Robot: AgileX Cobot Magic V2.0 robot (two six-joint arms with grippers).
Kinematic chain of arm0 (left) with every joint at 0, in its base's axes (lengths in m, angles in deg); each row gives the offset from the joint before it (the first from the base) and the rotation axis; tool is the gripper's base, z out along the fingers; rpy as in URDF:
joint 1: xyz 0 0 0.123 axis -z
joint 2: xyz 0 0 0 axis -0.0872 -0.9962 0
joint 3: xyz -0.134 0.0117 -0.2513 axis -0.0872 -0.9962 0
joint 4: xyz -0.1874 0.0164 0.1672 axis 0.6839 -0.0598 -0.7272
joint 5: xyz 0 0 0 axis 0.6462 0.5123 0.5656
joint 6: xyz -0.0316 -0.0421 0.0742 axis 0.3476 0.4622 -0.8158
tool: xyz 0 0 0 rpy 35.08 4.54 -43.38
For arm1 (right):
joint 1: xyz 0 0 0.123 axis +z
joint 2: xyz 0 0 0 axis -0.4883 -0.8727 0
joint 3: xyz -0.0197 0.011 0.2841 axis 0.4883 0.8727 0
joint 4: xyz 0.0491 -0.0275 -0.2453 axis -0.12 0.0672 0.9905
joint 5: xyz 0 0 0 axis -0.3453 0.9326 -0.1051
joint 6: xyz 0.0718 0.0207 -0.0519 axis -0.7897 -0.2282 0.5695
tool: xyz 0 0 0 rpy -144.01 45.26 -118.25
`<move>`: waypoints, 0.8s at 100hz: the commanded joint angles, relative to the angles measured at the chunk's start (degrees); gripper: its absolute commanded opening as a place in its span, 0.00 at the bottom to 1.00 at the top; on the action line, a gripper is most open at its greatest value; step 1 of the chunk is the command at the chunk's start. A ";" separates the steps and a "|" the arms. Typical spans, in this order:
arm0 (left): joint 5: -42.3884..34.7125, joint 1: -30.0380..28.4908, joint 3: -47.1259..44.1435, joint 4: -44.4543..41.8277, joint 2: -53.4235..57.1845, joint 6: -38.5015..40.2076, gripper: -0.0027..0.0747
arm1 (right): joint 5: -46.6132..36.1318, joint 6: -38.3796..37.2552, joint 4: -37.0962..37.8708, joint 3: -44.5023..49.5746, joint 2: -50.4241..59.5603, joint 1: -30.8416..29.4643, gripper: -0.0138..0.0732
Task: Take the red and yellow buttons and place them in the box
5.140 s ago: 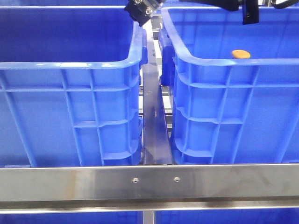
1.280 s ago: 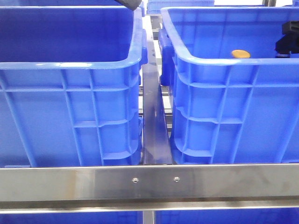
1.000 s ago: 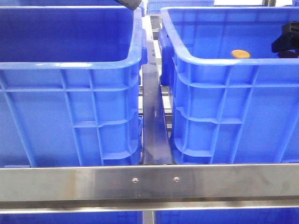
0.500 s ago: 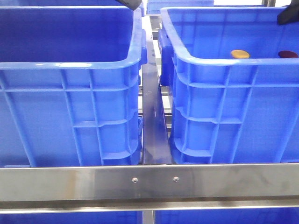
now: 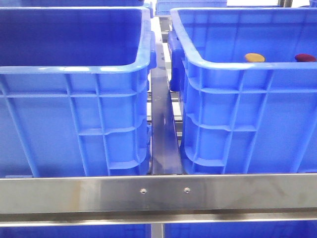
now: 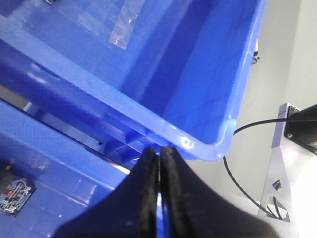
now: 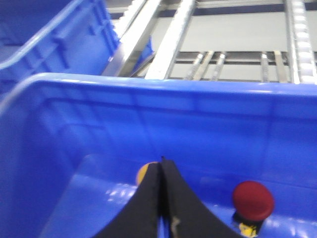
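The right tool (image 7: 162,198) hung above the interior of the right-hand box (image 5: 237,64), its fingers pressed together with nothing between them. The red button (image 7: 253,197) lay on the box floor beside and slightly beyond the fingertips; the yellow button (image 7: 142,172) lay just past the tips, partly hidden by them. In the front view both buttons sat inside that box, yellow (image 5: 254,57) nearer its middle, red (image 5: 305,57) toward the outer wall. The left tool (image 6: 159,188) was also closed and empty, poised over a rim corner of the left crate (image 5: 74,67). A steel rail (image 5: 158,191) crossed the foreground.
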 commanded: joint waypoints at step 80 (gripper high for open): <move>-12.41 -0.03 -16.24 2.28 17.68 -9.24 0.01 | 7.71 0.04 -1.81 16.65 25.28 1.98 0.09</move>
